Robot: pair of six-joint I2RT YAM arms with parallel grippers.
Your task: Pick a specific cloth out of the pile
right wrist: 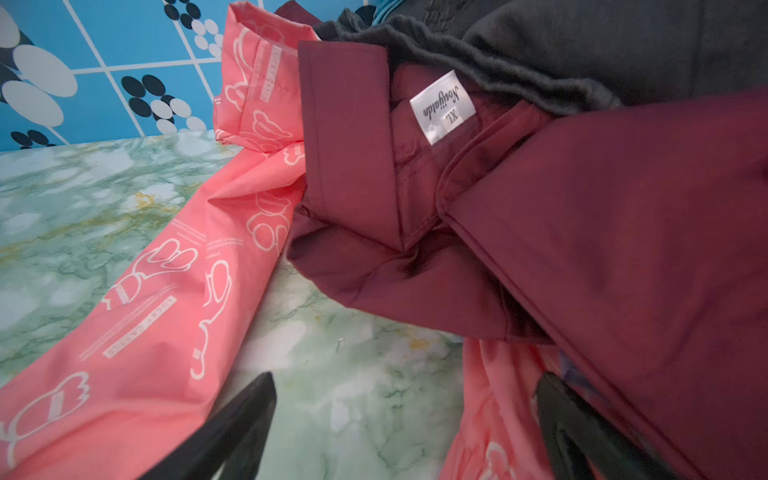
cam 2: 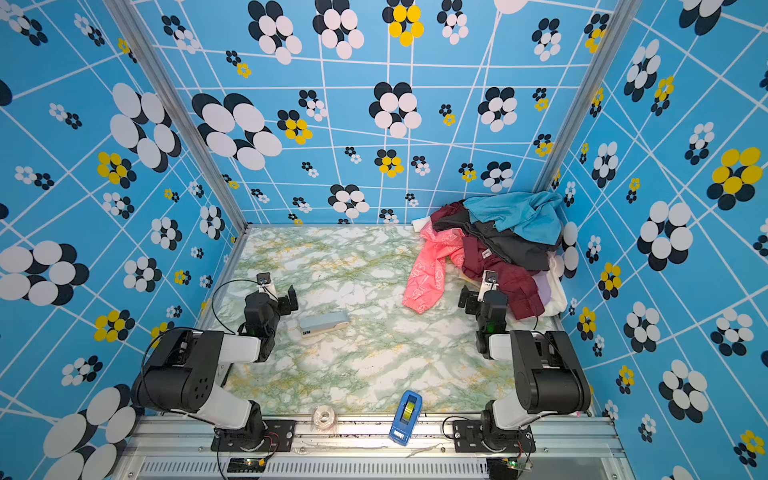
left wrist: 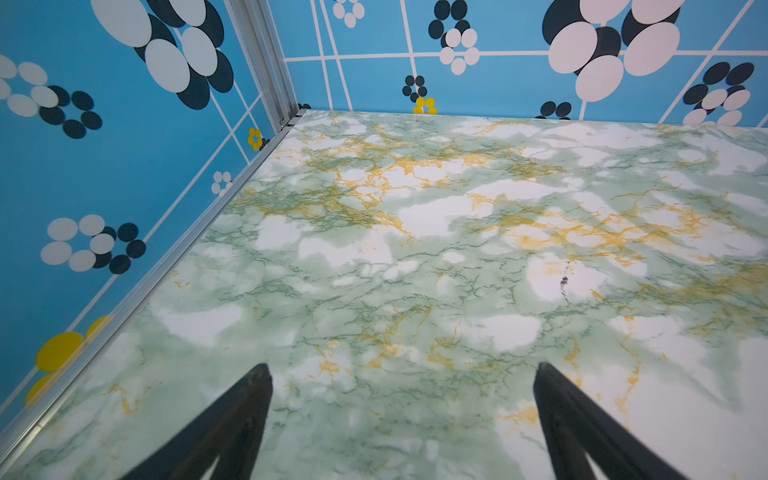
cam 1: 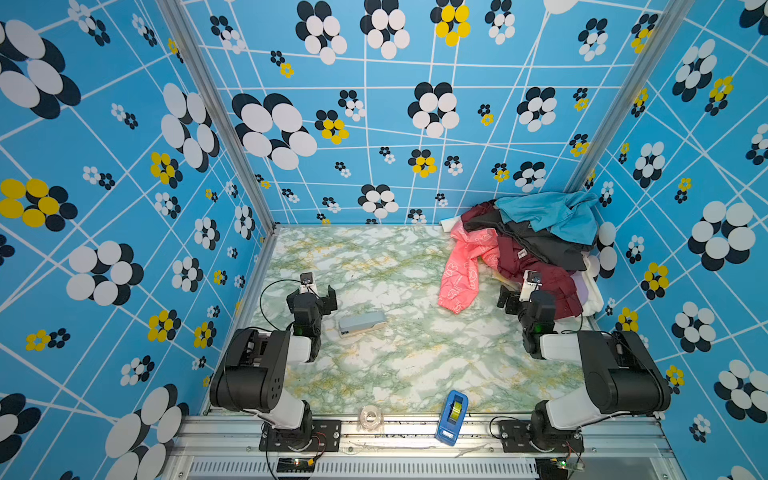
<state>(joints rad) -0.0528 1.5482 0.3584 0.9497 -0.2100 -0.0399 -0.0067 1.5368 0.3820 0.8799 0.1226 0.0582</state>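
Right gripper (right wrist: 405, 380): spread wide, empty, low at the edge of the pile (cam 1: 536, 239). Pink jacket (right wrist: 158, 332) just ahead of it, partly under a maroon shirt (right wrist: 582, 232). Left gripper (left wrist: 403, 370): spread wide, empty.

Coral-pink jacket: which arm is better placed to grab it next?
Right. The right gripper stands open at the pile, with the coral-pink jacket beside it; the left gripper hangs open over bare table, well away.

There are two arms (cam 1: 257, 374) (cam 1: 615, 370), one garment pile (cam 1: 536, 237), one tape dispenser (cam 1: 452, 417), one tape roll (cam 1: 371, 417), one grey case (cam 1: 361, 325).
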